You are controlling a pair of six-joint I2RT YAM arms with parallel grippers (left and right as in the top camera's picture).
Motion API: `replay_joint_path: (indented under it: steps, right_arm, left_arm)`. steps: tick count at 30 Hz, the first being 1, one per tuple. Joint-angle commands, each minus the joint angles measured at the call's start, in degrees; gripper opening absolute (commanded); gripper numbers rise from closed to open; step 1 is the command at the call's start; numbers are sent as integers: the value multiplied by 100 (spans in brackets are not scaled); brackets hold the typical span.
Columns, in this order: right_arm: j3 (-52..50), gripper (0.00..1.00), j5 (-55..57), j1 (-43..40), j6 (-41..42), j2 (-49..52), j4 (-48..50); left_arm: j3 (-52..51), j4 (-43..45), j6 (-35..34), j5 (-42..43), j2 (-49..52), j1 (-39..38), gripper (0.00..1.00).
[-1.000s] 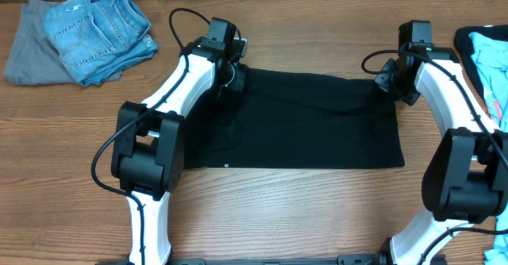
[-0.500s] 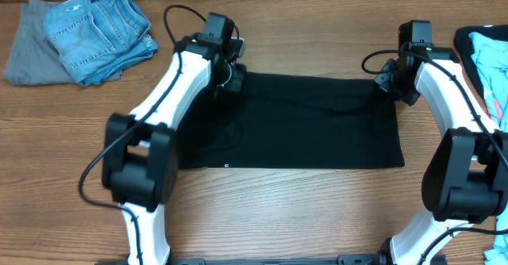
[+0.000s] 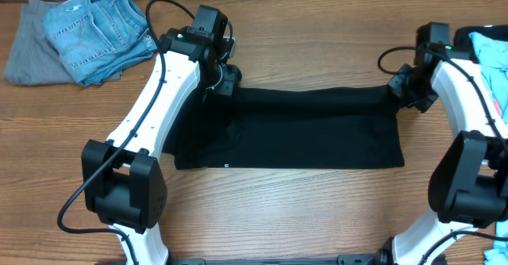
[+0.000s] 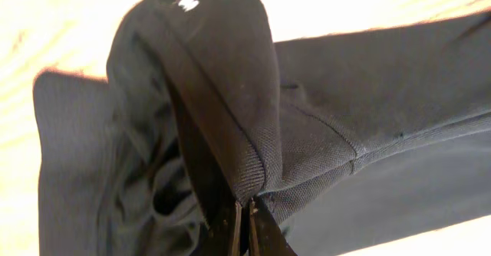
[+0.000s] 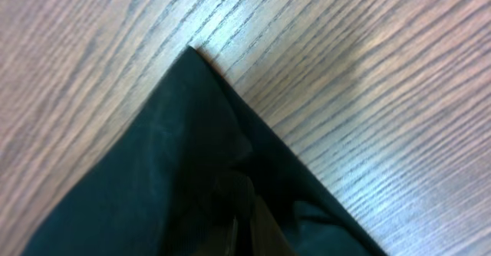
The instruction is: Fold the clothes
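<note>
The black trousers lie across the middle of the tabletop [image 3: 302, 27], spread wide from left to right. Their near edge runs straight and flat, parallel to the near edge, with a strip of bare wood between them. A tiny white tag [image 3: 225, 167] sits on that edge toward the left. The trousers' right side edge is straight, and their left side is more rumpled, partly under the left arm.

The far edge is drawn into a taut line between the two hands. The left hand [image 3: 226, 78] is clamped on the far edge, in from the left end. In the left wrist view its fingers [image 4: 244, 225] are pressed together on a stitched fold of the cloth [image 4: 345, 95], which rises in a peak carrying a small white mark [image 4: 187, 3]. The right hand [image 3: 401, 86] grips the far-right corner. In the right wrist view the fabric [image 5: 153, 179] drapes over the closed fingers [image 5: 234, 210] and comes to a point against the wood grain.

Bare wood lies beyond the far edge of the trousers, toward the far edge of the tabletop. The far-left corner holds folded light-blue jeans [image 3: 99, 31] resting on a grey cloth [image 3: 28, 55], well apart from the trousers. At the right edge lies a pile of light-blue and black clothing [image 3: 488, 59], just beside the right arm.
</note>
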Motion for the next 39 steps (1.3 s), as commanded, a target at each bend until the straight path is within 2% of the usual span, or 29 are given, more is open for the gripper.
replay_joint_path:
  steps: [1,7,24,35,37,38,39]
  right_arm:
    - [249,4,-308,-146,83,-400,-162]
    - [251,4,-313,-155,85,-483,-437]
    - [249,4,-304,-155,83,-507,-1945]
    - [-149,4,-291,-90,85,-505,-2092]
    - [-243,12,-289,-90,85,-505,-2055]
    - [-278,24,-289,-90,85,-505,-2039]
    - [-317,29,-289,-90,85,-505,-2033]
  left_arm:
    - [66,-354,-232,-164,-55,-28,4]
    - [66,-942,-564,-640,-55,-24,4]
    - [28,-2361,-691,-719,-44,-28,4]
    - [-909,-2184,-693,-695,-42,-28,5]
    - [-1193,-2046,-691,-697,-42,-28,11]
    - [-1307,-1991,-691,-697,-42,-28,19]
    - [-1429,-1923,-688,-699,-42,-26,22]
